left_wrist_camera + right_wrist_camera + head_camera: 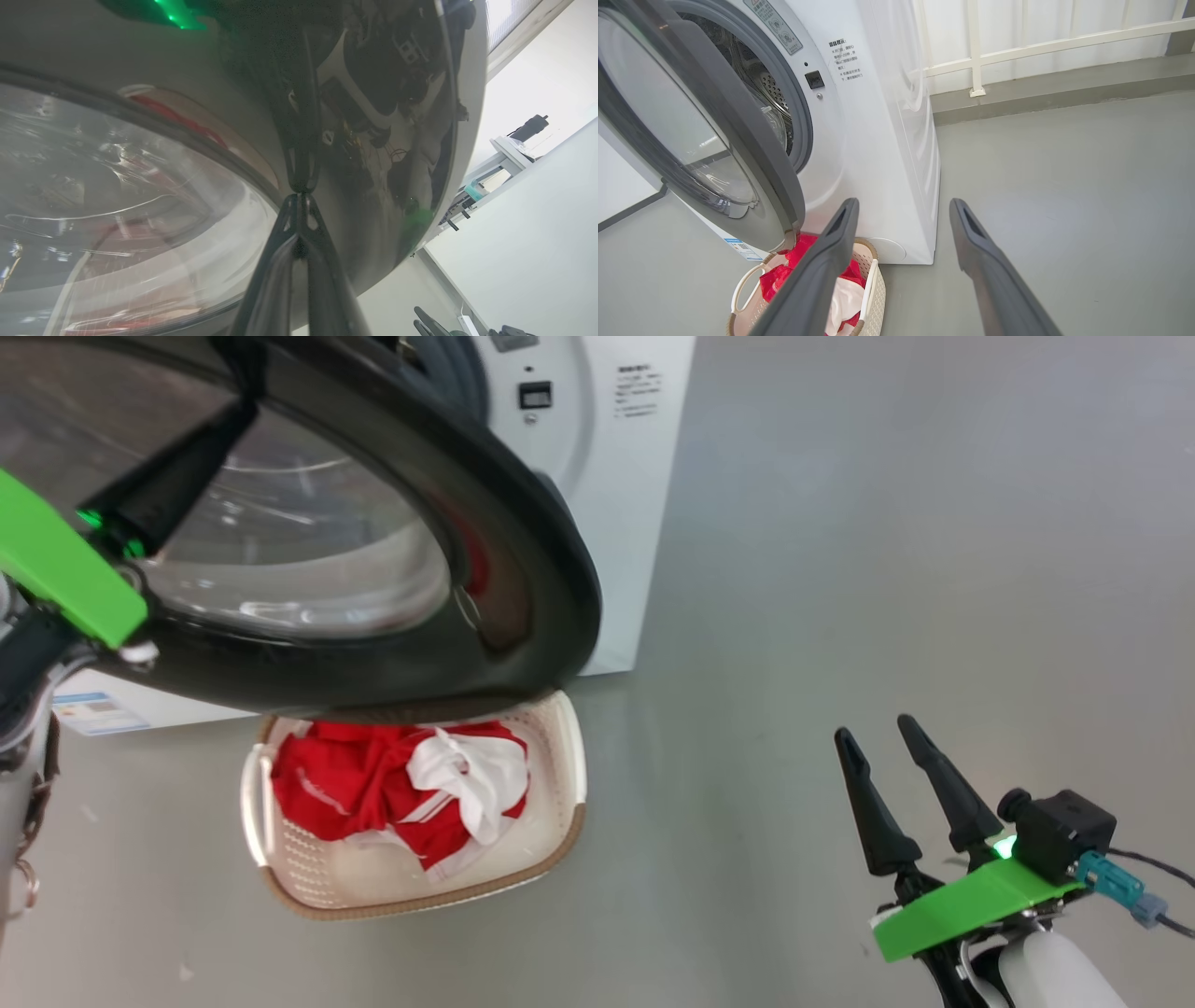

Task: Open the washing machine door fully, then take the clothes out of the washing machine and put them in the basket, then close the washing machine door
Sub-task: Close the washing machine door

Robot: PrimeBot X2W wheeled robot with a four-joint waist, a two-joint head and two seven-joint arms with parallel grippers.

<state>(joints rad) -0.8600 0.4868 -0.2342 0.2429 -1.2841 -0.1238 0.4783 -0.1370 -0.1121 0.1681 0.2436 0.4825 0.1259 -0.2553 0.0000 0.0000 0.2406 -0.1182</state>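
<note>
In the head view the glossy black round door (523, 560), with its bulging clear glass, hangs part-open over the back rim of the oval perforated cream basket (560, 840) on the smooth grey floor (887, 523). Soft red clothes (355, 784) with white parts lie heaped inside it. The left pincer (238, 420), closed and empty, lies against the door's face. The right pincer (876, 730) stands open and empty, well apart over bare floor. In the left wrist view the closed tips meet their own reflection on the door's shiny rim, so they seem to touch it. In the right wrist view the door's edge stands off the white machine (878, 140), the steel drum (770, 88) shows behind it, and open floor spreads to the right.
</note>
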